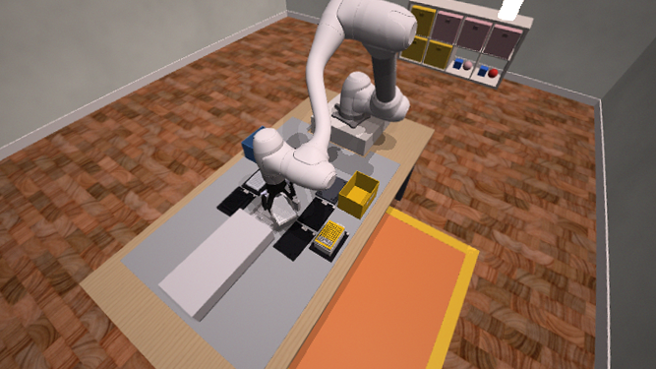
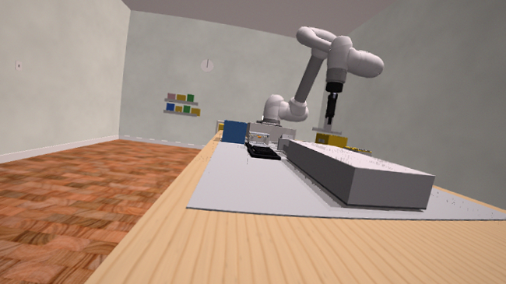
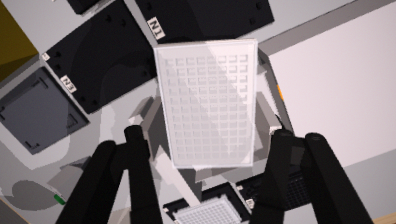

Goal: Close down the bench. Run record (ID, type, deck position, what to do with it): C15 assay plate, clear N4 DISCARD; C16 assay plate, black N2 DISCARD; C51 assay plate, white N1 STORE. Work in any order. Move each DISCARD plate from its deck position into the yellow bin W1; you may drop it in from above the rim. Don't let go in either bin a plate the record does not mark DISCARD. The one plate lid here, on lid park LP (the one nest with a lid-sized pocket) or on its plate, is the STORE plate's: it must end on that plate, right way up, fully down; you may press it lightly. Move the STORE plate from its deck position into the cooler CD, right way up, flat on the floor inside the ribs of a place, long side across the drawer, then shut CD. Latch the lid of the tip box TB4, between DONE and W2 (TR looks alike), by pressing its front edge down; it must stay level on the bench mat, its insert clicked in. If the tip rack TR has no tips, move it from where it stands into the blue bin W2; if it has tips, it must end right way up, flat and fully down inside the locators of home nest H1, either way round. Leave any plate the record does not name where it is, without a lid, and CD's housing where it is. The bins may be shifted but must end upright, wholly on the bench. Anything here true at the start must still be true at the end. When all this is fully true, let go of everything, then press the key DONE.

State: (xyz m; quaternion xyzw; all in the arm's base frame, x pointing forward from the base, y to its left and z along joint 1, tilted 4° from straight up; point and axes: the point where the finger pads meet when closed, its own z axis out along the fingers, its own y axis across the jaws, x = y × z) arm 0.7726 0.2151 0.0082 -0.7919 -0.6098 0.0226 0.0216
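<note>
My gripper is shut on the white assay plate, holding it by its long sides. The plate hangs level, right way up, above the bench at the far end of the long grey cooler CD. Grey ribbed parts show under the plate in the wrist view. Nest N1 is bare. The grey lid park has an empty pocket. The yellow bin W1 stands to the right.
The blue bin W2 stands at the bench's left edge. A yellow tip rack sits on a black nest near the right edge. A clear assay plate is under the arm. Nest N3 is bare.
</note>
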